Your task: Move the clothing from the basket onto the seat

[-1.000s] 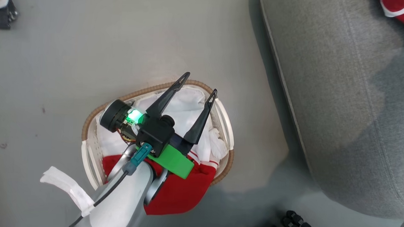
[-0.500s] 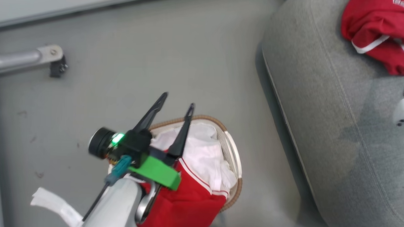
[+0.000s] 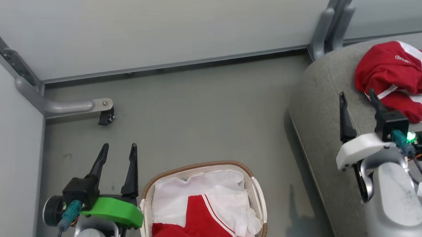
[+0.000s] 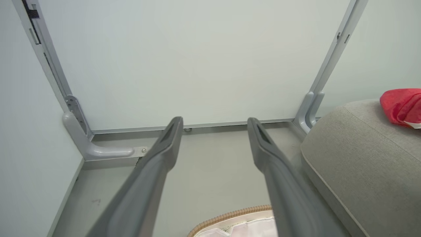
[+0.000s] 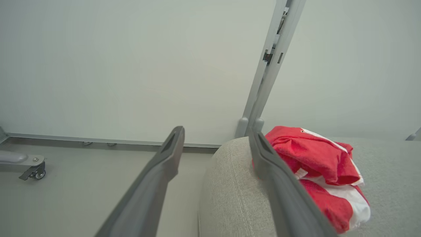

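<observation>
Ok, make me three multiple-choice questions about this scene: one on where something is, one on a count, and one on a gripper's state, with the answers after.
1. Where does the basket stand?
A) on a table
B) on the floor beside the sofa
C) on a shelf

2. How many red garments are in view?
A) one
B) two
C) four

3. What state is the left gripper in?
A) shut on red cloth
B) shut on a handle
C) open and empty

Answers:
1 B: the basket sits on the grey floor next to the sofa.
2 B: a red garment lies on the sofa and another in the basket.
3 C: its fingers stand apart with nothing between them.
</observation>
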You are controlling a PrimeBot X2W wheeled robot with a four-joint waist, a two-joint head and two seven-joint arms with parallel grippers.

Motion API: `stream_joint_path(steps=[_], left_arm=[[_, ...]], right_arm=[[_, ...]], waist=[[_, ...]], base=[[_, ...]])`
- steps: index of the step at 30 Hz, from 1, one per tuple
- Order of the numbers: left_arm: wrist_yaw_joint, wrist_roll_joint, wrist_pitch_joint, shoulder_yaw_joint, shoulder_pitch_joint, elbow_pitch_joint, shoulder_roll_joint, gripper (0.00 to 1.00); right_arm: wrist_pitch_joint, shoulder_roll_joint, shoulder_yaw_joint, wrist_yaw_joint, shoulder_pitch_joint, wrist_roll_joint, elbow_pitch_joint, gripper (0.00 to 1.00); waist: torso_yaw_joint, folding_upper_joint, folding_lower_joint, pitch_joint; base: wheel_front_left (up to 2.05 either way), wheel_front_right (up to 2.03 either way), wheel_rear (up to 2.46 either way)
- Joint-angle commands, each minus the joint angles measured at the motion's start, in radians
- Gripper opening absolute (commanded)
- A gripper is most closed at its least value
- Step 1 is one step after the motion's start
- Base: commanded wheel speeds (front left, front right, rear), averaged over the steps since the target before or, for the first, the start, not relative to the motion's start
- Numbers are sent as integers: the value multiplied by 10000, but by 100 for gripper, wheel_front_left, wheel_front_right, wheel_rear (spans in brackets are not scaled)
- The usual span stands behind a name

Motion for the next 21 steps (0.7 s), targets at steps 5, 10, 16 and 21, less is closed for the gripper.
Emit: stream_joint_path(steps=[5,10,16,21], left_arm=[[19,-49,9,720,850,-20,-36,100],[-74,-111,9,1052,1472,11,-51,100],[-74,-300,7,919,1906,16,-60,100],[-33,-338,9,703,1983,-46,-54,100]], right_arm=[[-21,-19,1394,-14,1218,1556,-166,100],[-21,-15,2011,-14,2214,2323,-502,100],[-21,-13,2238,-14,3039,2639,-825,100],[-21,-8,2268,-14,3540,2610,-1031,100]], waist=[[677,0,1,-988],[794,0,1,-1296],[750,0,1,-1546],[761,0,1,-1713]], base=[[0,0,0],[0,0,0],[0,0,0],[0,0,0]])
